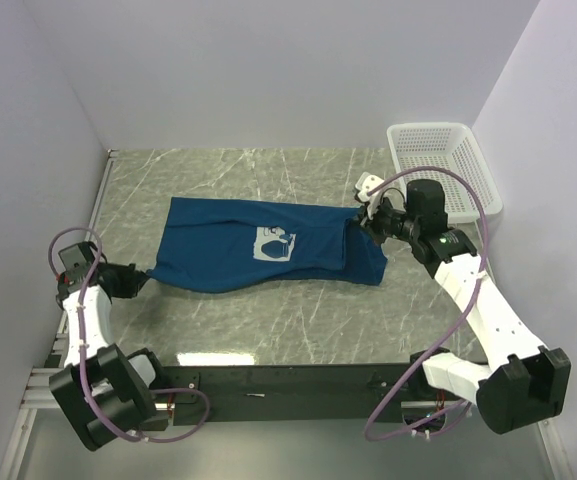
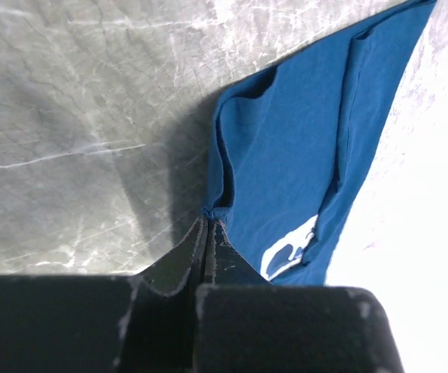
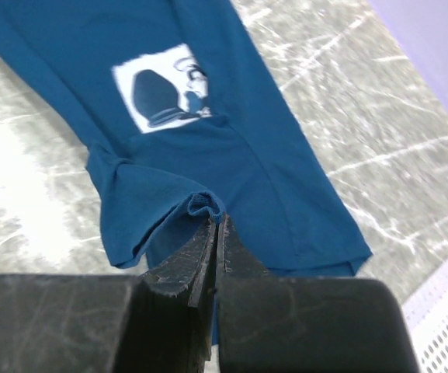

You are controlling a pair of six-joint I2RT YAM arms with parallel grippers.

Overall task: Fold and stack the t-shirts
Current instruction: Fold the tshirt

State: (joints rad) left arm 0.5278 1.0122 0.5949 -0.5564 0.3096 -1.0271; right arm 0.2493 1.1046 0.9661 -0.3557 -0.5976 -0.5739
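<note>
T-shirt (image 1: 218,255) lies across grey marbled table (image 1: 298,320) between lilac walls (image 1: 268,70).

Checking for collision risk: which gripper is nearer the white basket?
Right. The right gripper pinches the t-shirt at the end near the basket; the left gripper pinches the opposite end, far from it.

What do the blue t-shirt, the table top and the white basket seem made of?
The t-shirt: soft matte fabric, probably cotton; it creases and folds limply. The table top: grey stone-look surface with pale veins, slightly glossy from the glare; marble or laminate, unclear. The basket: white perforated plastic, it seems.
</note>
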